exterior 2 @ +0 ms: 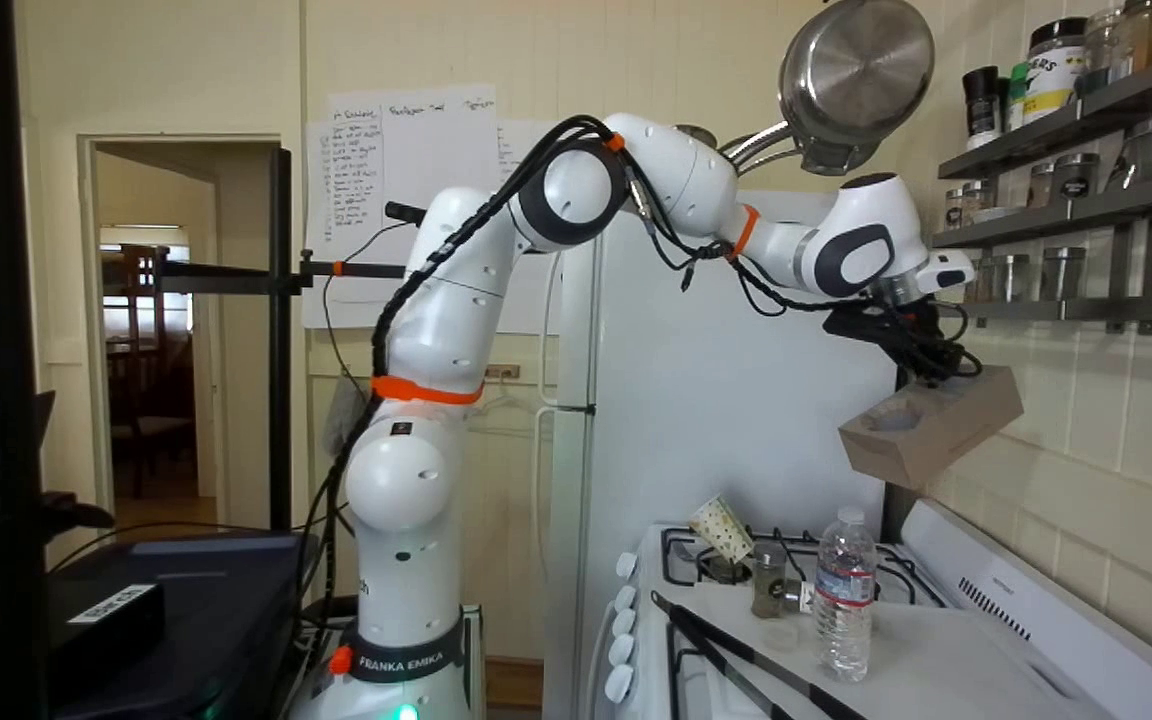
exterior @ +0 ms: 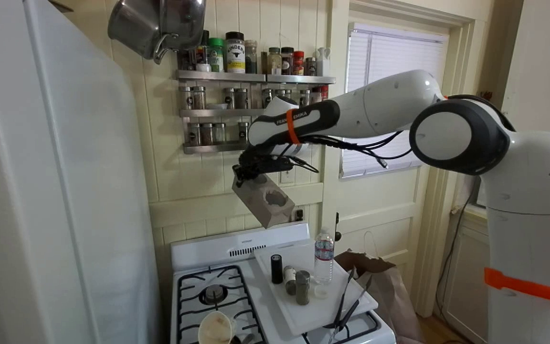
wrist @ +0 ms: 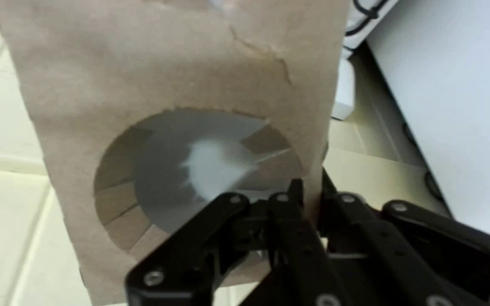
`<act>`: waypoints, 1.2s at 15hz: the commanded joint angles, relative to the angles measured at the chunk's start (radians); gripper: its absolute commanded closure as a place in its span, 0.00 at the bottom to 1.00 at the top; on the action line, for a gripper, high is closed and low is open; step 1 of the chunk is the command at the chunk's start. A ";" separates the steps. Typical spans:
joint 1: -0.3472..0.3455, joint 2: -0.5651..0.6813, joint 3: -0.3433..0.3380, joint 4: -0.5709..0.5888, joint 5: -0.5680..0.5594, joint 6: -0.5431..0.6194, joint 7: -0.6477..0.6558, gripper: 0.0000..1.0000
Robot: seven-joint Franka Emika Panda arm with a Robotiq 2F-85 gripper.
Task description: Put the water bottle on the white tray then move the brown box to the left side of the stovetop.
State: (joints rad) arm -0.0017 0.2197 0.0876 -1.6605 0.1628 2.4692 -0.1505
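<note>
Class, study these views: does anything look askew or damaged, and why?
Yes. In an exterior view, the patterned cup tilts on the stovetop instead of standing upright. In the wrist view, the brown box has a jagged line above its opening, like a crease or tear.

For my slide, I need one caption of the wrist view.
The gripper holds the brown box by its edge, beside the opening.

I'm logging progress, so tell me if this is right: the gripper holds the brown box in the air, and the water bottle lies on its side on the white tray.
Not on its side: the water bottle stands upright on the white tray, as both exterior views show. The gripper does hold the brown box aloft.
</note>
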 commanded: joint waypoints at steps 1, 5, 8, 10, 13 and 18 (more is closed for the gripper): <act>0.005 -0.002 0.014 0.004 0.051 -0.011 -0.045 0.94; 0.001 -0.005 0.035 0.003 0.109 -0.025 -0.109 0.98; -0.029 0.020 0.082 0.020 0.206 -0.012 -0.383 0.98; -0.032 0.048 0.103 0.046 0.225 -0.028 -0.498 0.98; -0.053 0.088 0.149 0.077 0.309 -0.044 -0.690 0.98; -0.091 0.125 0.219 0.097 0.487 -0.144 -0.971 0.98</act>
State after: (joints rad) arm -0.0575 0.3176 0.2657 -1.5971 0.5438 2.4175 -0.9673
